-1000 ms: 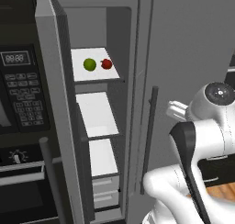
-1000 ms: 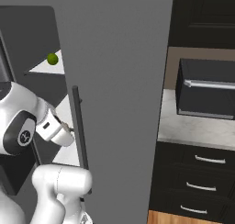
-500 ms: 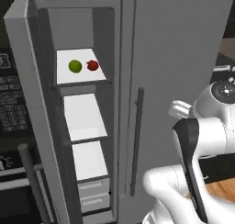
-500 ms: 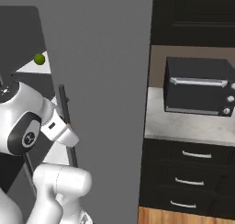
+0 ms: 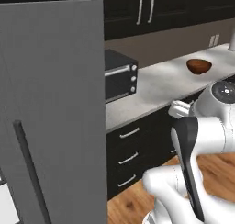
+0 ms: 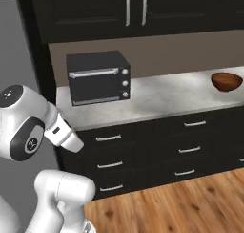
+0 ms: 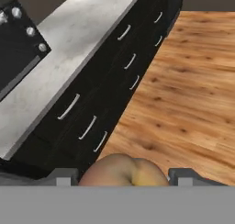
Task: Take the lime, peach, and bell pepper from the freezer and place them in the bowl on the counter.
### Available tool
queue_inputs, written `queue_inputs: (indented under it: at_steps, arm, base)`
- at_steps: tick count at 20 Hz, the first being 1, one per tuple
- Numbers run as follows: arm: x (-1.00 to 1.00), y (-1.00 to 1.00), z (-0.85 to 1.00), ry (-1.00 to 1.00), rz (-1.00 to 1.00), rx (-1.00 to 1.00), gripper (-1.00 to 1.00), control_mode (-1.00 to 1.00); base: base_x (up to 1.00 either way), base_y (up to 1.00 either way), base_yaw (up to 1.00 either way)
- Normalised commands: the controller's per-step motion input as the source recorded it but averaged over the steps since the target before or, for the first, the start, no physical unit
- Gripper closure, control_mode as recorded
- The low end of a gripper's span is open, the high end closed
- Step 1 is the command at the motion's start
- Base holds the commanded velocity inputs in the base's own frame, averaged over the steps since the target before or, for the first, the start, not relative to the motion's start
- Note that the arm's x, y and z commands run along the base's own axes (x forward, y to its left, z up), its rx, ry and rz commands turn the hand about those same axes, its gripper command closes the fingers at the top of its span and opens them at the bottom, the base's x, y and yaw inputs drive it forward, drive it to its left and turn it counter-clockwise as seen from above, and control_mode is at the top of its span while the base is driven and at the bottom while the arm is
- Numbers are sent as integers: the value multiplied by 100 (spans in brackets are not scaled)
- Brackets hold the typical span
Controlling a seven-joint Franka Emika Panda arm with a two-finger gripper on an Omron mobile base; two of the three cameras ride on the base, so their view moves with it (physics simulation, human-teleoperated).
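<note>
The gripper (image 7: 122,178) is clamped on the peach (image 7: 123,170) for carrying, with the counter (image 7: 87,39) and floor beyond its tips.

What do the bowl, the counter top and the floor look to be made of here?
The bowl looks like reddish-brown wood with a smooth, slightly glossy finish, though glazed ceramic cannot be ruled out. The counter looks like polished white marble, judging by its faint grey veining. The floor looks like varnished wooden planks: warm orange tone, visible grain and board seams.
</note>
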Motion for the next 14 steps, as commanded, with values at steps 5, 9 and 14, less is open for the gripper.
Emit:
queue_inputs:
  at_steps: [5, 9, 14]
  arm:
    - [0, 0, 0, 0, 0, 0, 100, 100]
    - [0, 0, 0, 0, 0, 0, 100, 100]
    - [0, 0, 0, 0, 0, 0, 100, 100]
  base:
    - [68, -100, -46]
    - [100, -100, -13]
    - [100, -100, -9]
